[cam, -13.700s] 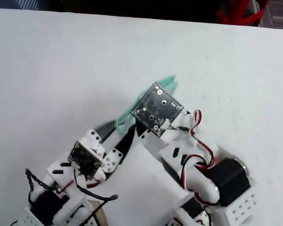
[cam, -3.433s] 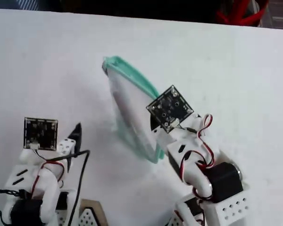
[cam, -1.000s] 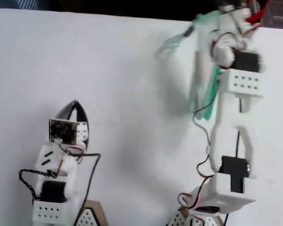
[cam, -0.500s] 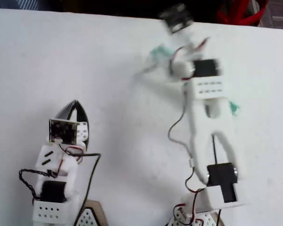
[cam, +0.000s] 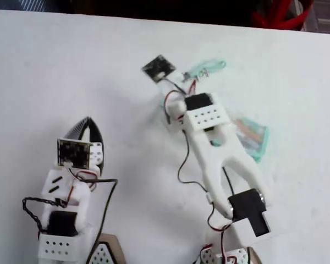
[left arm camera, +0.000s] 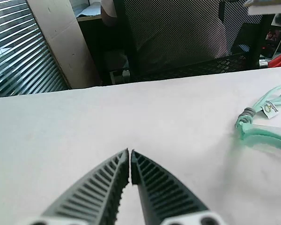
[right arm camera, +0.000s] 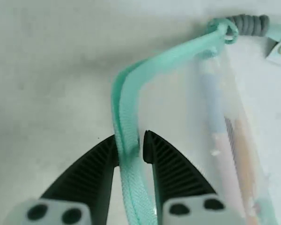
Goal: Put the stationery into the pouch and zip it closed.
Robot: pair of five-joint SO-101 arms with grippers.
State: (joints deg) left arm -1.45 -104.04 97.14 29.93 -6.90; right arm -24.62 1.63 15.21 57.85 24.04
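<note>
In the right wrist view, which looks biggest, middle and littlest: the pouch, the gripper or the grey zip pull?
1. pouch
2. gripper, though it is nearest the camera, so it looks bigger
3. zip pull

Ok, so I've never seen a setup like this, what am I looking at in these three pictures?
Two small robot arms sit side by side at a white table. One picture looks down from a fixed camera above; the other two come from a camera on each arm's wrist. The right gripper is pinched shut on the green zip edge of a clear pouch lying on the table, with pens showing inside. The left gripper is shut on nothing, above the table, apart from the pouch.
</note>
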